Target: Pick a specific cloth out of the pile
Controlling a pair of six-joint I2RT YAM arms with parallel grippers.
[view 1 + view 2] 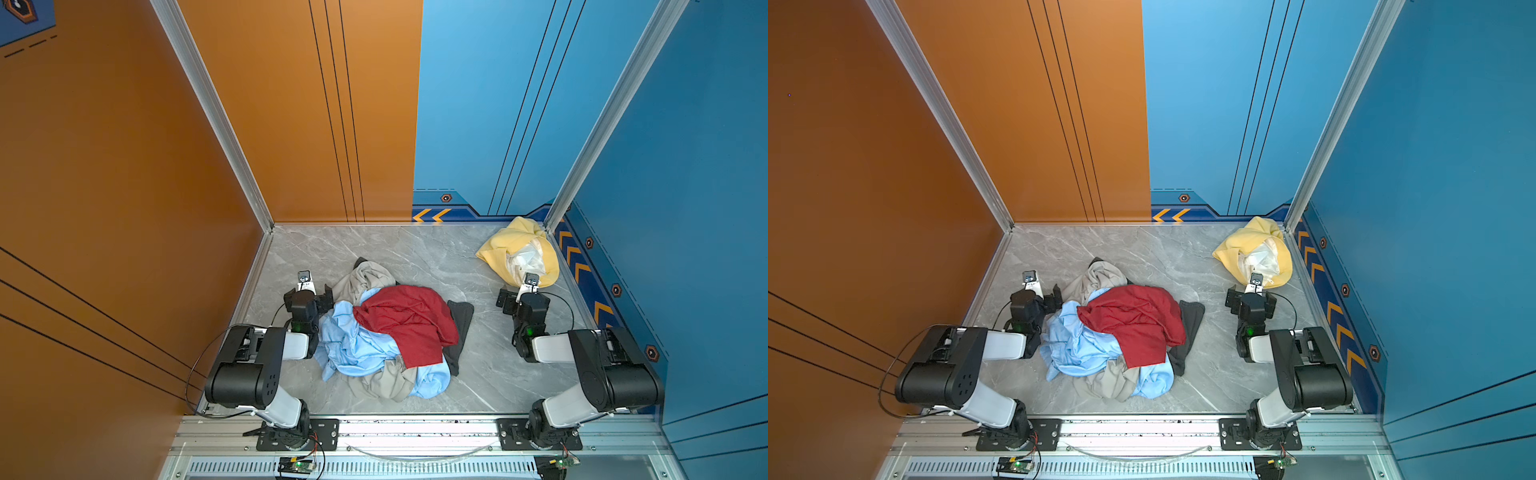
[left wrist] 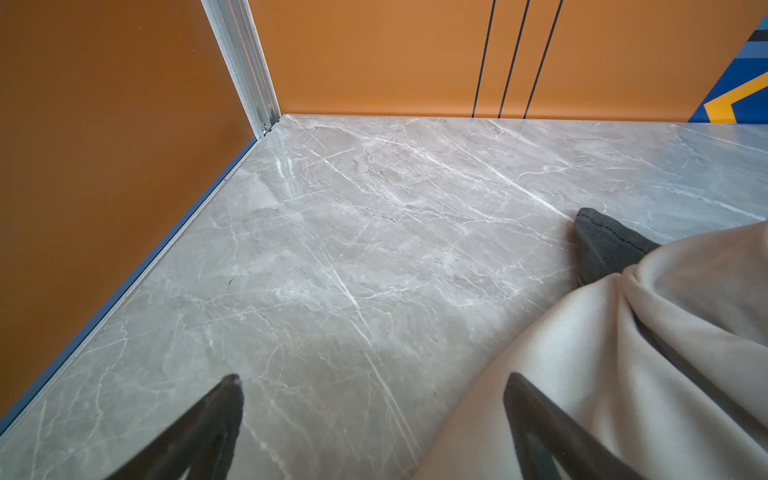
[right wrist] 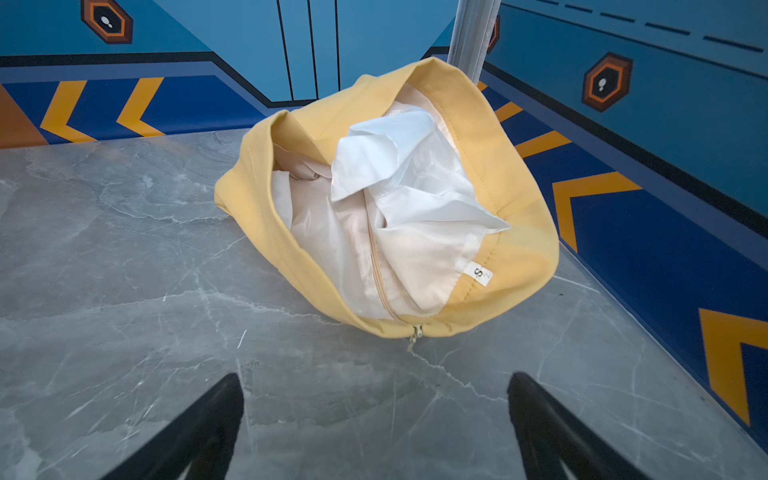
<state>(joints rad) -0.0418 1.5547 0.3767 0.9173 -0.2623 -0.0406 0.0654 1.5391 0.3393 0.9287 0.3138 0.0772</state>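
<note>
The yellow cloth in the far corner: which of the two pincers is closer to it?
Right. The right pincer sits open just in front of the yellow cloth, not touching it; the left pincer is across the table, at the edge of the pile.

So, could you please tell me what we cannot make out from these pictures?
- Pile: in both top views the dark red cloth covers the lower layers, so the garments cannot be counted.
- Mustard-yellow cloth: its own folds hide its underside in the right wrist view.
- Left gripper, right gripper: each wrist view's lower edge cuts most of it off.
- Size label, right wrist view: the smaller character is too small to read.
</note>
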